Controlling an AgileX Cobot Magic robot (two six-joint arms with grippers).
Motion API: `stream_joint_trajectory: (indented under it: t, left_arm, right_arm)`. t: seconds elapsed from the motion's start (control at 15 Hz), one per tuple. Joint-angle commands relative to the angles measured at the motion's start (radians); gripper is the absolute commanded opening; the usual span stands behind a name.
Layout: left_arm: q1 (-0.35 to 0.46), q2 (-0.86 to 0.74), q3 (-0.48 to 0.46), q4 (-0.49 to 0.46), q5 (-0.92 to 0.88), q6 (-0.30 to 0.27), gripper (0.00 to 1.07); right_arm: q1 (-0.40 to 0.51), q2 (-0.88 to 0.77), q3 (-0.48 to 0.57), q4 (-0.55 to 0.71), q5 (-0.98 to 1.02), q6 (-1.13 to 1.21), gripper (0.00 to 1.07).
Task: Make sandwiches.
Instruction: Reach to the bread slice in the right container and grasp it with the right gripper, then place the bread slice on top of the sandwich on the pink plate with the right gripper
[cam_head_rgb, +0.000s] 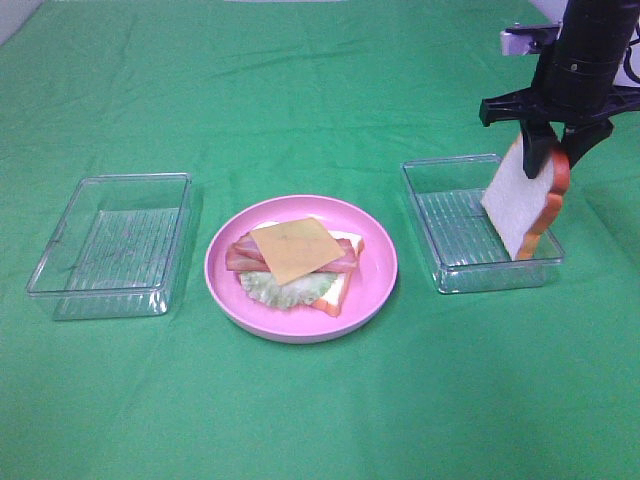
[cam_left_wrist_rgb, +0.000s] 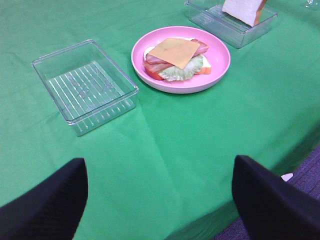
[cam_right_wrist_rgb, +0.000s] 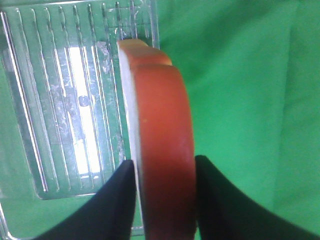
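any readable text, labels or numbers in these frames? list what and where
None readable in any view.
The cheese slice shows only faint surface marks, too blurred to read as text.
Both clear trays, the pink plate and the bread slice in the right hand are unmarked.

The green surface (cam_head_rgb: 320, 90) lies bare behind the three dishes and in front of them, giving wide passage from either side; the pink plate (cam_head_rgb: 375, 290) with its stacked filling sits in the middle, flanked by the left tray (cam_head_rgb: 60, 270) and the right tray (cam_head_rgb: 425, 210), with narrow green gaps between; the right gripper (cam_head_rgb: 548, 152) holding a bread slice (cam_head_rgb: 520, 205) on edge blocks the right tray's outer half.
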Motion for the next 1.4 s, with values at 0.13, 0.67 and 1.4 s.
stream_joint_trajectory:
  t: [0.13, 0.67, 1.4]
  left_arm:
    - [0.002, -0.018, 0.002, -0.001, -0.011, 0.003, 0.76]
    - [0.002, -0.018, 0.002, -0.001, -0.011, 0.003, 0.76]
    - [0.002, -0.018, 0.002, -0.001, -0.011, 0.003, 0.76]
  right_arm:
    - [-0.006, -0.011, 0.004, -0.012, 0.004, -0.013, 0.00]
    - [-0.001, -0.215, 0.004, 0.177, -0.001, -0.049, 0.00]
    - [0.122, -0.276, 0.423, 0.976, -0.308, -0.475, 0.00]
